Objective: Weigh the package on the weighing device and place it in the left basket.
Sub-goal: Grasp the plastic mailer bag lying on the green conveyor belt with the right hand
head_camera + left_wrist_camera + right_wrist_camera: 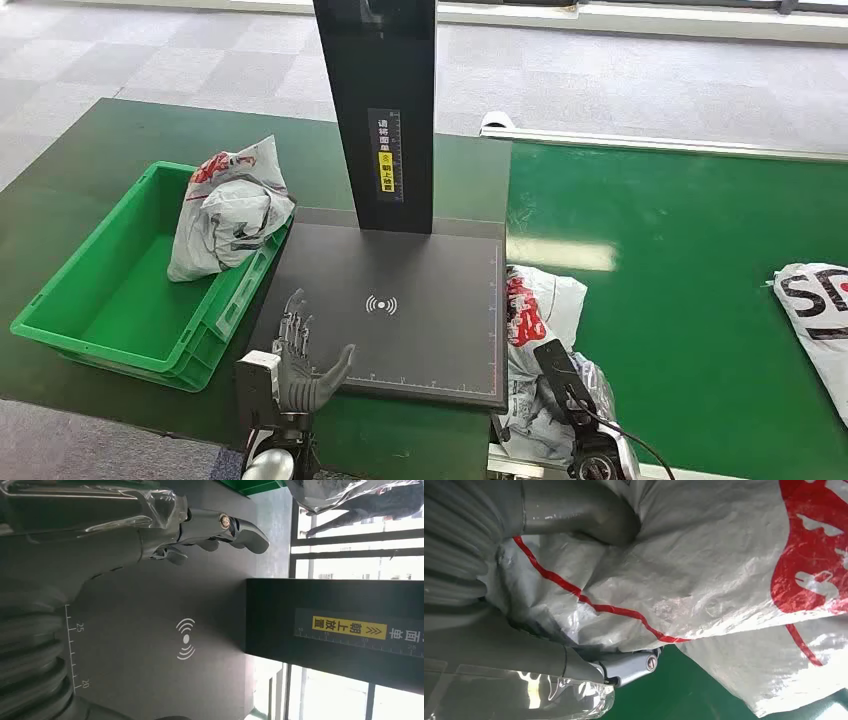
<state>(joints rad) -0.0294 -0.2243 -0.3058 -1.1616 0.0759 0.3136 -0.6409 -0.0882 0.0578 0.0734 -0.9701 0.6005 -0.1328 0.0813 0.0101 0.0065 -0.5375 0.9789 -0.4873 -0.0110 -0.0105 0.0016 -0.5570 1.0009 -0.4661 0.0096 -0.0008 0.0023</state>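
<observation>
A white package (535,330) with red print is seen lying on the green counter (690,300), just right of the dark weighing device (390,310), and is gripped by the right hand (574,630). The left hand (300,365) is held empty, fingers spread, over the device's near left corner. A second package (230,205) is observed leaning inside the green basket (90,300).
</observation>
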